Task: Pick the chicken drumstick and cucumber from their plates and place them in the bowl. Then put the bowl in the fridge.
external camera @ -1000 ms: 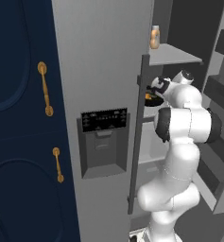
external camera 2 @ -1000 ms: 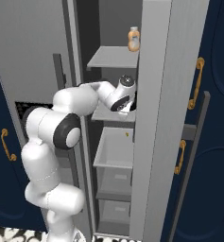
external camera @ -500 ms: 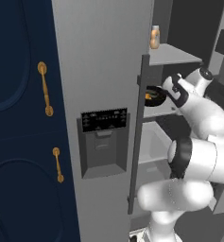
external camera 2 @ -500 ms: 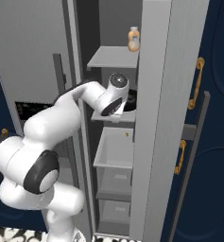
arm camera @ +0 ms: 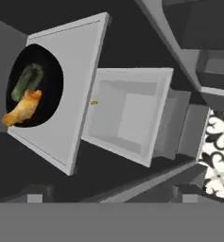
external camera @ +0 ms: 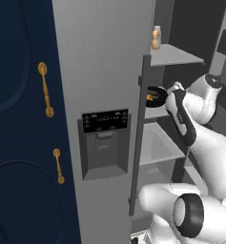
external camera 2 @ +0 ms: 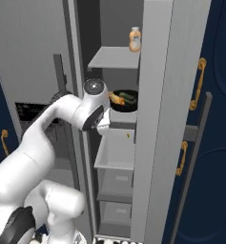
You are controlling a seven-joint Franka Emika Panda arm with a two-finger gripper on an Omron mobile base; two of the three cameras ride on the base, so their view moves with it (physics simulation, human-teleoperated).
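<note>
Black bowl (arm camera: 35,85) on a fridge (external camera: 102,71) shelf (arm camera: 71,99), cucumber (arm camera: 28,80) and drumstick (arm camera: 22,108) inside it, claw outside the shelf's front edge, its opening impossible to tell

The arm has swung out and away from the bowl (external camera 2: 123,101), which now sits alone on the fridge shelf (arm camera: 71,118).

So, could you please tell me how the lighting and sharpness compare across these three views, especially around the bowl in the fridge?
Left base view: flat, even light on the fridge door, no glare; the bowl is half hidden behind the door edge. Right base view: slightly soft, the bowl readable against dim shelves. Hand view: rolled sideways, dark surroundings, yet the cucumber and chicken drumstick stand out clearly.
</note>
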